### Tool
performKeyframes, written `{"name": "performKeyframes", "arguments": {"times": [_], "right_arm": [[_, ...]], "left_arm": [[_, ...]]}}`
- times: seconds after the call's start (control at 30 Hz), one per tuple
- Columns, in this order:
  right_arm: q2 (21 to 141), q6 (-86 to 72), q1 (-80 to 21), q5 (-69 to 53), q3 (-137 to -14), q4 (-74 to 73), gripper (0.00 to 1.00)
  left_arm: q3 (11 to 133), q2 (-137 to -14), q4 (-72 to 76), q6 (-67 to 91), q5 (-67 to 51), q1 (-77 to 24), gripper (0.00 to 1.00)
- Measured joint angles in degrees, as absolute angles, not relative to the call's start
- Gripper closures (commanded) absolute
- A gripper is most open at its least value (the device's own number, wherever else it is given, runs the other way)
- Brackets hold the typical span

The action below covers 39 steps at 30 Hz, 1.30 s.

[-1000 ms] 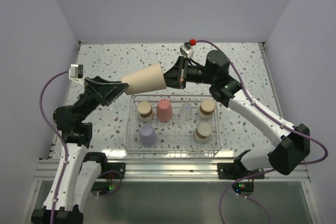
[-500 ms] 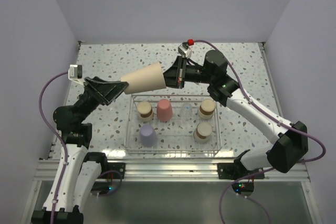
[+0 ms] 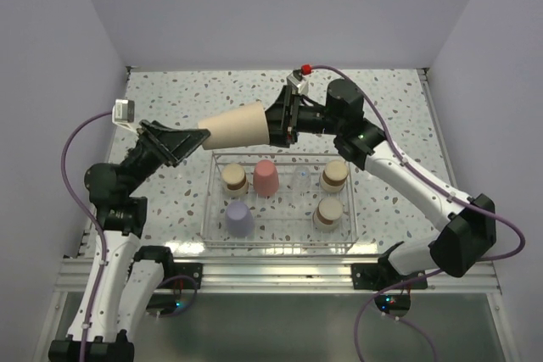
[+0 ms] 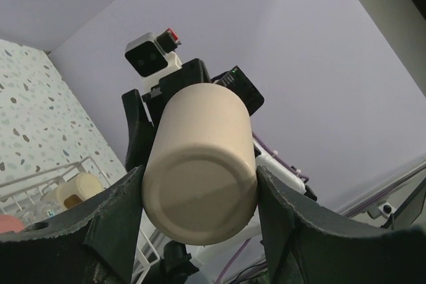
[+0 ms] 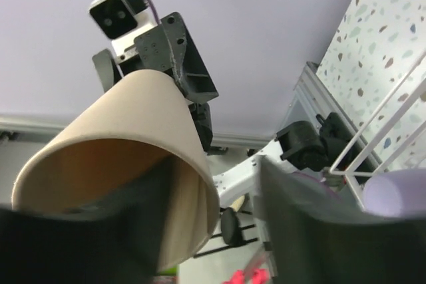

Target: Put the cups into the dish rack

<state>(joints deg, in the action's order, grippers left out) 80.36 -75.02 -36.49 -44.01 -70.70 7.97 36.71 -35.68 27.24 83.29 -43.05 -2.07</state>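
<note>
The beige cup (image 3: 236, 125) hangs on its side in the air, above the far left corner of the dish rack (image 3: 276, 246), its narrow base pointing left and its wide mouth pointing right. My left tool (image 3: 202, 136) meets it at the base: in the left wrist view my 2 fingers lie against opposite sides of the base, closed on it. My right tool (image 3: 278, 120) is at the mouth, 1 finger inside the cup and the other outside its wall; the right wrist view shows a sliver of background between the wall and the outer finger, so I cannot tell whether that tool is clamped or merely straddling the rim. Below, the rack sits on the speckled surface (image 3: 170, 99) between my 2 arms. It holds a cream-and-brown cup (image 3: 233, 179) at the far left, the red-pink cup (image 3: 265, 177) just right of it, the faint clear cup (image 3: 301, 180) next, a cream-and-brown cup (image 3: 333, 175) at the far right, the lavender cup (image 3: 237, 218) at the near left and a cream-and-brown cup (image 3: 327, 211) at the near right. The 3 cream-and-brown ones show their tan bases upward.
</note>
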Motion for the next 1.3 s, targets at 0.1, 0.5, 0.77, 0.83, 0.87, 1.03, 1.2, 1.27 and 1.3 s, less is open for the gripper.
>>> {"name": "performKeyframes", "arguments": {"times": [0.1,0.5,0.77,0.83,0.87,1.03,1.2,1.27,1.3], "right_arm": [[80.47,-70.11,-36.47,-42.92,-73.78,0.64,0.15],[76.77,-54.22,-26.48,-37.69,-79.2,-22.94,0.11],[71.46,-46.26,-19.35,-29.61,-78.74,-37.15,0.12],[71.35,-45.06,-19.59,-28.67,-78.72,-39.09,0.12],[71.33,-44.6,-19.62,-27.99,-78.72,-39.92,0.12],[71.33,-42.63,-19.59,-25.52,-78.72,-42.7,0.12],[71.35,-40.58,-19.59,-22.76,-79.02,-44.88,0.13],[71.48,-39.72,-19.59,-21.71,-79.72,-46.22,0.13],[71.57,-39.29,-19.59,-21.19,-80.18,-46.61,0.13]], "left_arm": [[40.21,-37.17,22.83,80.18,-43.59,-2.07,0.93],[56.16,-42.89,-2.92,62.02,-43.57,-2.13,1.0],[68.49,-50.5,-24.4,47.18,-39.05,-2.37,1.0],[70.85,-51.77,-28.77,44.4,-37.74,-2.66,1.0],[71.85,-52.31,-30.57,43.29,-36.82,-3.2,1.0],[77.43,-57.04,-39.18,39.4,-29.23,-11.38,1.0],[85.89,-67.35,-47.77,37.8,-15.97,-25.78,1.0],[89.93,-71.68,-50.89,37.65,-10.33,-32.03,1.0],[91.55,-73.41,-52.1,37.45,-7.88,-34.72,1.0]]}}
